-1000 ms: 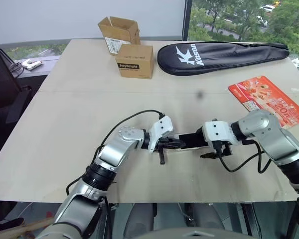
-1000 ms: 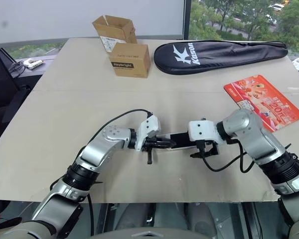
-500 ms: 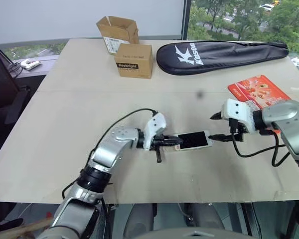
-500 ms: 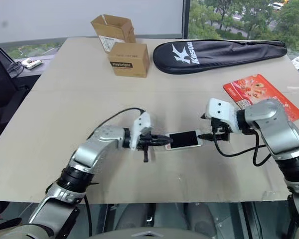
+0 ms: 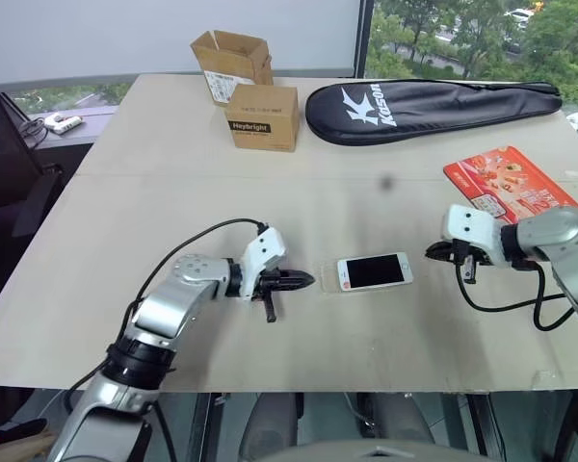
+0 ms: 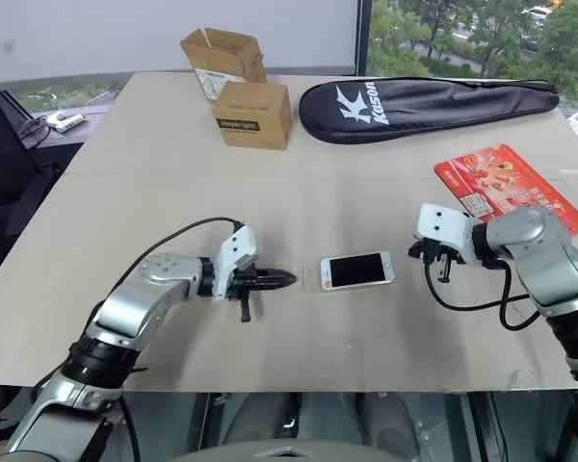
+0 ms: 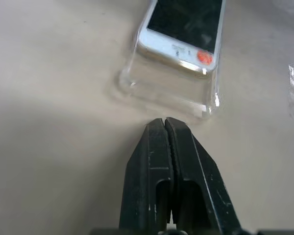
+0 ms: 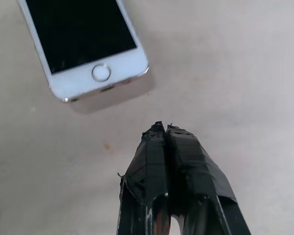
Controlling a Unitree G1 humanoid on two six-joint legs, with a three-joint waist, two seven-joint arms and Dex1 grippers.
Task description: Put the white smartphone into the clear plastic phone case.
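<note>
Soft, even daylight fills the scene, coming from the windows (image 5: 472, 34) along the far edge. The table (image 5: 173, 192) is bright and matte, with faint, diffuse shadows under the arms. The head views are sharp through the middle, with mild bending toward the edges. In the wrist views the black fingers (image 7: 169, 166) are slightly soft, small highlights glint on the clear plastic phone case (image 7: 161, 95), and the white smartphone (image 8: 83, 46) casts a soft shadow.
</note>
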